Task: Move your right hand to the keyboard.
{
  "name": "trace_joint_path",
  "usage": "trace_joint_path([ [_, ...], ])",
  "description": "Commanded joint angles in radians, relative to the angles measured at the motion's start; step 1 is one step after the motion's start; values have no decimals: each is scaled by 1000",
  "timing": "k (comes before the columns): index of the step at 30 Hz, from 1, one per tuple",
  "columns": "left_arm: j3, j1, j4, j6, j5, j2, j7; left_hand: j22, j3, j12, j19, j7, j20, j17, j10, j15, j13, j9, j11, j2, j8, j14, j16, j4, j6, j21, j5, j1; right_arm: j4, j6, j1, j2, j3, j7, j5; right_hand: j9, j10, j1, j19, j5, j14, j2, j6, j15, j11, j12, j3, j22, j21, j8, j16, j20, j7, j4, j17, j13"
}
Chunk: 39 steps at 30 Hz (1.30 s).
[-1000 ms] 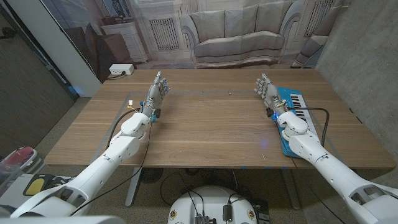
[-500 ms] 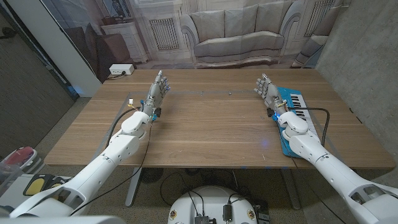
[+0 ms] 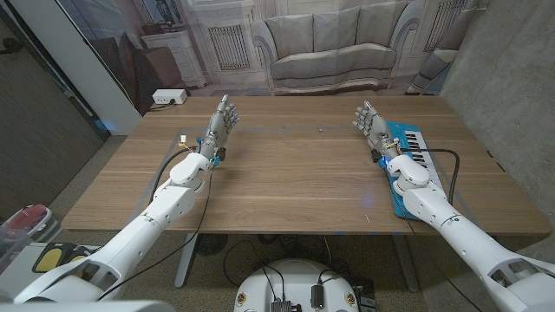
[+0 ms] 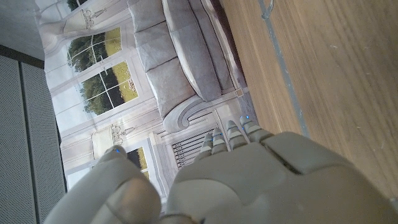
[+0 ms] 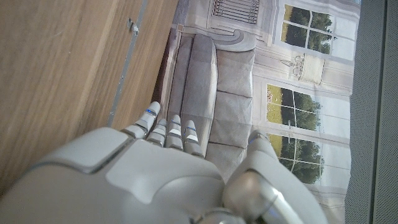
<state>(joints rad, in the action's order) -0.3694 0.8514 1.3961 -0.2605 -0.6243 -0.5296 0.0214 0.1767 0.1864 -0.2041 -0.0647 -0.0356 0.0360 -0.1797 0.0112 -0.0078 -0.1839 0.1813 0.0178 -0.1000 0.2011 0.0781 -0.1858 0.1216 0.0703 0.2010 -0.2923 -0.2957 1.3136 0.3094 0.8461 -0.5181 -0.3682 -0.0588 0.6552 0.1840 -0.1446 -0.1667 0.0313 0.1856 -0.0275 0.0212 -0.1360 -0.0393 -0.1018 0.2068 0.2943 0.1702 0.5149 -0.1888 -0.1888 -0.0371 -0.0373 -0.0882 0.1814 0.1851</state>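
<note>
Blue keyboard (image 3: 414, 156) with white keys lies on wooden counter (image 3: 295, 173) at my right edge, partly under right forearm. My right hand (image 3: 371, 124) stands just beside keyboard's far end, on its inner side, fingers apart and pointing away, grasping nothing. My left hand (image 3: 218, 126) stands well apart on opposite side of counter, fingers also spread, released. Black cable (image 3: 449, 173) loops off my right wrist near counter's right edge.
</note>
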Motion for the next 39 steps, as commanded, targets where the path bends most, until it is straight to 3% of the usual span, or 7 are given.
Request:
trace_joint_path([
  [1,-9,-1,39,15,34,-10,32,3,4,-8,5,1,27,-1,-7,3,-3,4,6,9,3,-5,-9,-2,-6,2,-5,-8,34,-8,16,-23,12,-5,9,3,-9,-8,11,5,-11,4,-10,-5,-4,8,3,5,-4,-5,-5,-1,-1,-6,3,2],
  [23,-18,-9,33,21,30,-12,5,3,8,-9,5,1,19,-1,-17,6,-3,4,5,24,4,-13,-8,-7,-17,1,-7,-22,95,11,37,-51,20,8,-17,4,-16,-10,17,5,-16,8,-15,-6,-4,11,0,5,-11,-7,-6,2,0,-9,2,2],
  [39,-21,-13,12,8,19,-13,-33,3,10,-8,3,0,13,-1,-20,8,-3,4,7,34,4,-16,-6,-12,-23,0,-8,-34,190,6,86,-85,35,53,-42,4,-21,-12,21,5,-20,9,-19,-7,-7,12,-1,6,-17,-8,-7,2,0,-10,2,2],
])
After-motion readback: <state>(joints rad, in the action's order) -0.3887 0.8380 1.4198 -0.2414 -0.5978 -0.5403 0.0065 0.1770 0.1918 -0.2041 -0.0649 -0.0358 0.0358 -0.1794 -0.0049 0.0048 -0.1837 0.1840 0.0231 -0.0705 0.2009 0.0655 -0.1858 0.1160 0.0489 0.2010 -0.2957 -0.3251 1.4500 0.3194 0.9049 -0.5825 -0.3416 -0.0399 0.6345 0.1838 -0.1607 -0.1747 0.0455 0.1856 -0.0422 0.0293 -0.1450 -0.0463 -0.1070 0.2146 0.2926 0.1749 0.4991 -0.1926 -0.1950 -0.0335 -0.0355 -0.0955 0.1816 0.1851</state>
